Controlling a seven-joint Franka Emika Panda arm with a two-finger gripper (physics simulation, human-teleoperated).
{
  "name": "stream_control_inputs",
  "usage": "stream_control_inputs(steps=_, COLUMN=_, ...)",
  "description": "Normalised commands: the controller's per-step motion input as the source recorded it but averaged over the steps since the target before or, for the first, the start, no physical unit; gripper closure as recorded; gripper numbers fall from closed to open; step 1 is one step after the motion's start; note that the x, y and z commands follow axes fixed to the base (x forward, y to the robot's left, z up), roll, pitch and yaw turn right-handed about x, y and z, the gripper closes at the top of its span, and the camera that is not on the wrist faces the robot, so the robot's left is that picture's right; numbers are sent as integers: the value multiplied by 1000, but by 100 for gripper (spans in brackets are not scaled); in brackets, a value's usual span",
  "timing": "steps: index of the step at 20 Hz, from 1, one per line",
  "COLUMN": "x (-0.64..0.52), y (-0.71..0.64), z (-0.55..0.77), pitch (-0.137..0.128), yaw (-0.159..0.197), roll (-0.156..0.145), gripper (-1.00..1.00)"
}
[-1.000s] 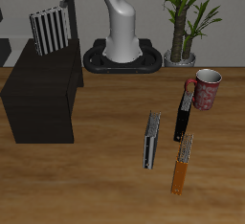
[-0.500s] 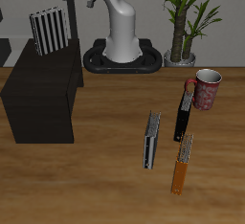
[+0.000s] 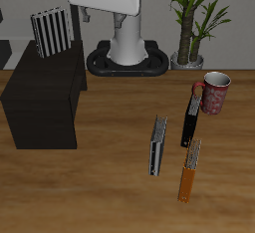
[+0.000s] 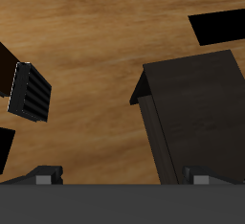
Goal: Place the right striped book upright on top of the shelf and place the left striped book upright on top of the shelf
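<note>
One striped book point(image 3: 51, 32) stands upright on shelf point(image 3: 45, 103); first placement looks done. Other striped book point(image 3: 157, 144) stands on counter point(image 3: 100, 187) beside black book point(image 3: 189, 117). Your hand point(image 3: 104, 8) is high near base, empty; jaws wide open. Next: swing over book on counter, descend, grip its edge.

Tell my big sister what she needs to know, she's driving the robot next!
Gripper: up high near the robot's base, jaws open, holding nothing.
The right striped book stands upright on top of the shelf, at its back end. That half is done.
The left striped book stands on the table nearer the front edge, beside a black book and an orange book. A mug stands just behind them.
Left to do: fetch that striped book and stand it upright on the shelf top too.
</note>
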Motion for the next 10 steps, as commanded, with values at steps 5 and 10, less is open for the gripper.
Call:
stream_control_inputs(steps=5, x=660, y=451, z=-275, pitch=69, yaw=133, roll=15, gripper=-100)
stream_control_inputs(steps=10, x=622, y=392, z=-259, pitch=76, yaw=85, roll=35, gripper=-100)
